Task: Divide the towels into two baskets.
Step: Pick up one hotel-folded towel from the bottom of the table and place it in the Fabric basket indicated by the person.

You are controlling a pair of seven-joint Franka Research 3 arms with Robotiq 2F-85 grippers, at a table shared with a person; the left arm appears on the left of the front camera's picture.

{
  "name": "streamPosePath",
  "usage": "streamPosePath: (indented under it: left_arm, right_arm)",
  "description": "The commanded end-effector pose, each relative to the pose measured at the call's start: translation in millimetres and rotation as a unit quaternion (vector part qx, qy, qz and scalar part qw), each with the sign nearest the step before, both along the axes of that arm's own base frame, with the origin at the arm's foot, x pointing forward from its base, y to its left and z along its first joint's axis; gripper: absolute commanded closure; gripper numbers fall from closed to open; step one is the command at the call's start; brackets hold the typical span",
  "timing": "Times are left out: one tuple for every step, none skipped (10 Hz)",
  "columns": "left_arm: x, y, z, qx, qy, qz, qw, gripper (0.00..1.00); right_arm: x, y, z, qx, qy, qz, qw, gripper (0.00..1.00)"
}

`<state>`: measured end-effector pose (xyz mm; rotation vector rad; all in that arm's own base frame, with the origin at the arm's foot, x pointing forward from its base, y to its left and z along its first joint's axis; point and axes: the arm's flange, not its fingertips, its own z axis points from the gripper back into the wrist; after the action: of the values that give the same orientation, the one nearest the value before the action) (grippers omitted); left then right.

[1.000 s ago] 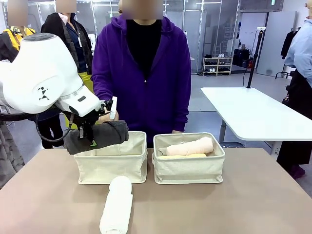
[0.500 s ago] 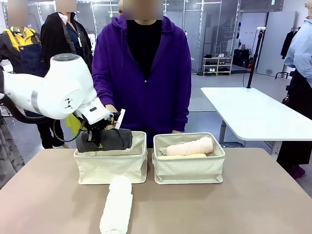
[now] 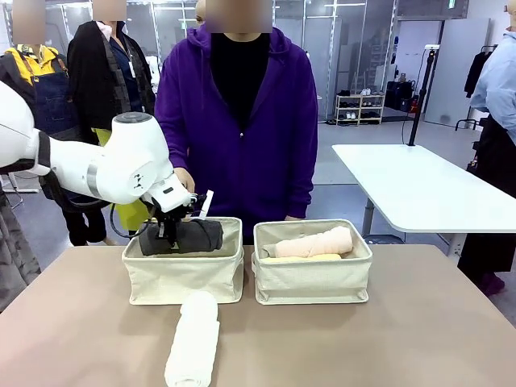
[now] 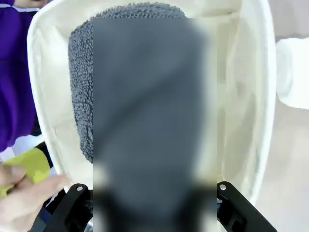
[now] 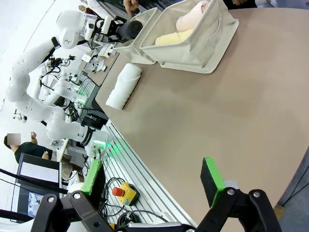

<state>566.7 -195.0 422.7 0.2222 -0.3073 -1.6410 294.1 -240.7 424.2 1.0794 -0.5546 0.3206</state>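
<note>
My left gripper [image 3: 170,231] is shut on the dark grey towel [image 3: 193,236], which hangs lengthwise just inside the left basket [image 3: 181,278], its top level with the rim. In the left wrist view the grey towel [image 4: 79,72] lies between my fingers over the basket's cream wall [image 4: 241,96]. The pink towel [image 3: 310,241] rests on the yellow towel [image 3: 302,259] in the right basket [image 3: 313,278]. The white towel [image 3: 193,339] lies on the table in front of the left basket. My right gripper [image 5: 152,179] is open, holding nothing, off the table's edge.
A person in a purple hoodie stands at the far side, one hand [image 3: 184,179] close behind my left gripper. A white table [image 3: 419,189] stands farther back on the right. The brown tabletop [image 3: 387,339] is bare at the front right.
My left gripper has carried the dark grey towel rightward and down, from above the left basket's left end to rim level inside it. The other towels have not moved.
</note>
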Motion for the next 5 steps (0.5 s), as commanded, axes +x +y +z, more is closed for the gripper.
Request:
streamPosePath:
  left_arm:
    - [6.7,1.1,5.3,-0.029,-0.012,-0.03,0.999,0.49]
    - [7.7,1.6,3.7,-0.022,-0.013,-0.028,0.999,0.29]
    - [7.2,1.3,2.9,-0.021,-0.015,-0.033,0.999,0.09]
    - [6.3,-0.1,2.6,-0.017,-0.012,-0.034,0.999,0.0]
    - [5.5,-1.6,3.0,-0.017,-0.012,-0.035,0.999,0.0]
  right_arm:
    - [-2.0,2.4,4.0,0.008,0.001,-0.005,1.0,0.0]
    - [-2.0,2.4,4.0,0.008,0.001,-0.005,1.0,0.0]
    - [-2.0,2.4,4.0,0.008,0.001,-0.005,1.0,0.0]
    - [-2.0,2.4,4.0,0.008,0.001,-0.005,1.0,0.0]
    - [-2.0,2.4,4.0,0.008,0.001,-0.005,1.0,0.0]
